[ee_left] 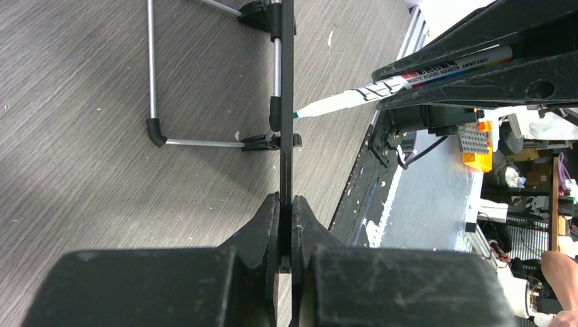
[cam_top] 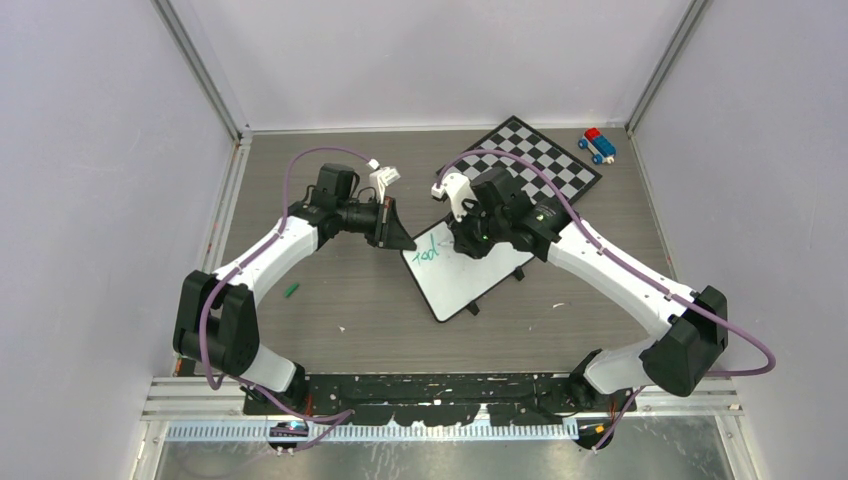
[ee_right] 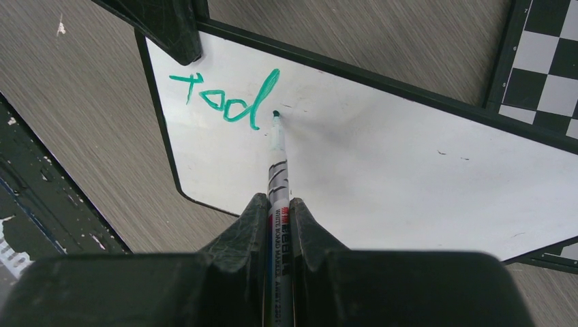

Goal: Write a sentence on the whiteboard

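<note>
Writing in green on the whiteboard [cam_top: 478, 283], only the first letters down.

Clamped at the whiteboard's left corner by the left gripper [cam_top: 402, 238], fingers [ee_left: 262, 225] pressed together on the thin dark edge [ee_left: 287, 102], seen edge-on from that wrist with the wire stand and black feet to one side. Over the whiteboard's upper left part, the right gripper [ee_right: 276, 202], fingers [ee_right: 245, 225] pinching a whiteboard marker [ee_right: 278, 178] whose green tip touches the white surface [ee_right: 409, 170]. Just left of that tip, near the whiteboard's top left corner, the start of the sentence [ee_right: 225, 102], roughly "tod". Beyond the whiteboard's far edge, a chessboard [cam_top: 548, 160], touching or just beside it, hard to tell which. Further beyond, past the chessboard, a red and blue toy car [cam_top: 598, 145]. Well to the whiteboard's left on the wood-grain table [cam_top: 350, 310], a small green piece [cam_top: 291, 290].
</note>
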Controlling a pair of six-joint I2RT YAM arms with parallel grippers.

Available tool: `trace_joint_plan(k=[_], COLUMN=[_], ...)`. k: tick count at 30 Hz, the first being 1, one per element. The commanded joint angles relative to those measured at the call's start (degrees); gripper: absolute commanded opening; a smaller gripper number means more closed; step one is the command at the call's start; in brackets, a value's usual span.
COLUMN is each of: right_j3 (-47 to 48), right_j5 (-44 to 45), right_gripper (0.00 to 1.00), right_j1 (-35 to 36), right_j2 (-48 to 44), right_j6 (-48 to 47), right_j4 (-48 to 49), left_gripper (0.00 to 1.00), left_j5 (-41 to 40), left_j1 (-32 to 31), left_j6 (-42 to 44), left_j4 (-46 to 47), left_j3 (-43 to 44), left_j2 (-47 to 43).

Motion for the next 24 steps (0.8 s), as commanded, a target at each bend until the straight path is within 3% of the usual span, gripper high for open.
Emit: trace_joint_plan(k=[1,17,24], right_j3=[2.70,-2.53,-0.34], right_j5=[-1.18,-0.34,1.85], right_gripper=[0.00,0.00,0.00], right_j1=[-0.09,-0.05,-1.03], right_j2=[0.26,-1.14,-0.86], right_j6=[-0.46,-1.53,-2.03], right_j4=[2.42,1.78,1.78], left_gripper=[0.00,0.00,0.00], left_j5=[0.32,0.25,0.24], left_j1=[-0.56,-0.57,-0.56], left_j6=[0.36,0.45,0.27], left_j4=[0.01,-0.01,-0.01], left_j3=[1.48,1.43,1.57], left_j2=[0.64,0.67,0.74])
